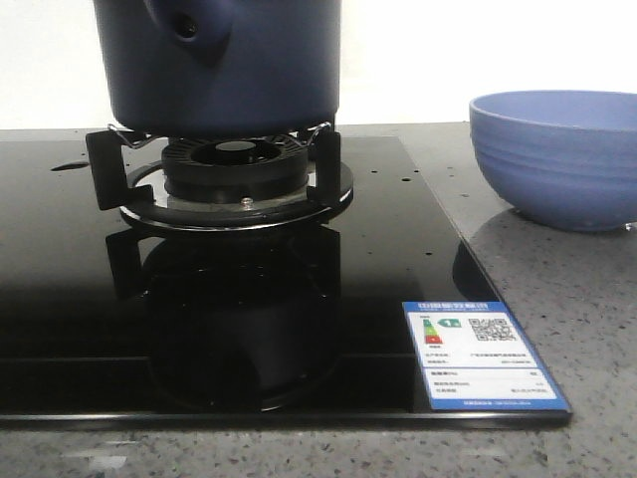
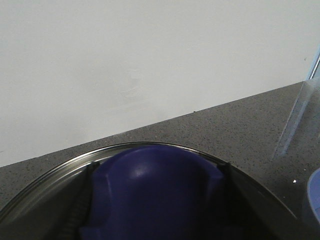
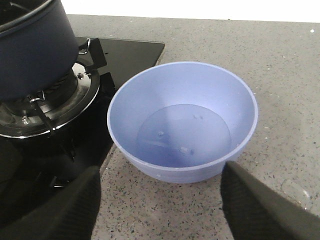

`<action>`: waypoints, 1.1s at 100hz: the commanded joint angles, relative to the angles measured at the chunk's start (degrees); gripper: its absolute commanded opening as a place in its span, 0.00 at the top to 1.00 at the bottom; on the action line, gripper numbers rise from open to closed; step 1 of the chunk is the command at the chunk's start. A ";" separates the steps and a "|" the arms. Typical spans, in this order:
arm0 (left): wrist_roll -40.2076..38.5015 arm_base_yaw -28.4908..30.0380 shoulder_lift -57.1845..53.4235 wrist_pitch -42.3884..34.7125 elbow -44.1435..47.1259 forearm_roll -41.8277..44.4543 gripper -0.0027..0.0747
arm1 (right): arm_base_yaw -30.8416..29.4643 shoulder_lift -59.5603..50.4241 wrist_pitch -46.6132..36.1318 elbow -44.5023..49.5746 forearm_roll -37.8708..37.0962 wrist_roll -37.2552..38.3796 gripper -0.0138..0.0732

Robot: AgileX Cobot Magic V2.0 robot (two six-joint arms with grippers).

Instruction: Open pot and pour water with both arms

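In the front view the dark navy pot (image 1: pixel 224 65) sits on the black pan supports of the gas burner (image 1: pixel 236 174), its conical stub with the round hole facing the camera near the upper left; the burner is set in a glossy black glass hob (image 1: pixel 209 299) that mirrors the burner below it, with an energy-rating sticker (image 1: pixel 483 356) at the hob's near right corner. To the right, on the speckled grey countertop (image 1: pixel 587 329), stands a lighter periwinkle bowl (image 1: pixel 557 157), well apart from the pot. Neither arm shows in this view. In the left wrist view a rounded dark blue knob fills the lower middle, ringed by a glass lid with a metal rim (image 2: pixel 60 172); dark shapes flank the knob on both sides, but whether the left gripper is closed on it I cannot tell. The wall and countertop lie behind. In the right wrist view the right gripper (image 3: pixel 160 200) is spread wide, its two dark fingers (image 3: pixel 75 205) on either side of the near wall of the bowl without touching it; water lies in the bowl's bottom, and the pot stands on the burner beside it.
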 commanded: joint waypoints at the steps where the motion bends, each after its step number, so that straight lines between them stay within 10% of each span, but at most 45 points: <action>1: -0.09 0.02 -3.99 -5.46 -2.36 0.61 0.45 | 0.00 0.78 -3.73 -2.04 0.70 -0.62 0.31; 58: -0.09 14.61 -16.77 4.38 -2.47 1.16 0.45 | -1.35 12.29 -0.25 -9.57 -0.68 0.12 0.31; 110: -0.09 28.05 -22.45 12.34 -2.47 2.90 0.45 | -13.86 46.39 23.87 -38.84 -0.80 3.08 0.31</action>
